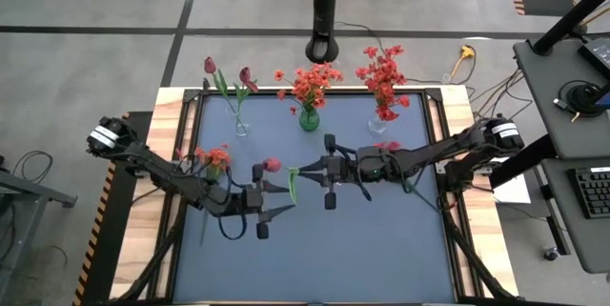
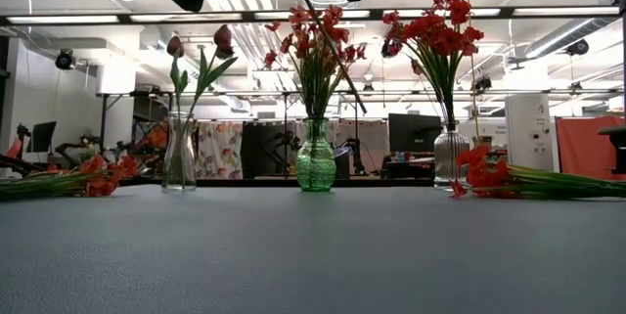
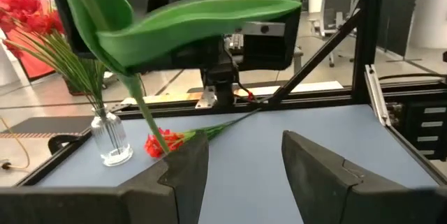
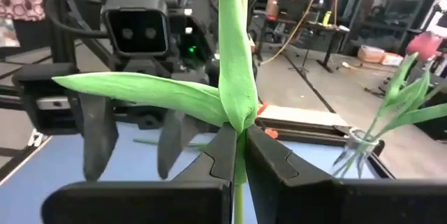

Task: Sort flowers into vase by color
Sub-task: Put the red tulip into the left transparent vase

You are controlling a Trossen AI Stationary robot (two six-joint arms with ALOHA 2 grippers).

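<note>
You had the tulip point(image 1: 274, 165) aloft mid-worktop — the right end effector point(image 4: 237, 155) pinched its stem below the leaves, the left end effector point(image 3: 241, 165) spread beside it. It looked light, the stem bendy, the leaves floppy — so grip the bare stem, not foliage.

Red flowers point(image 1: 384, 79), orange-red flowers point(image 1: 309, 84), maroon tulips point(image 1: 227, 72); green vase point(image 1: 309, 119); blue-grey table point(image 1: 315, 249); green stem point(image 4: 235, 77) in black gripper point(image 4: 239, 155).

No readable text, label, brand, number or sign shows in any view
</note>
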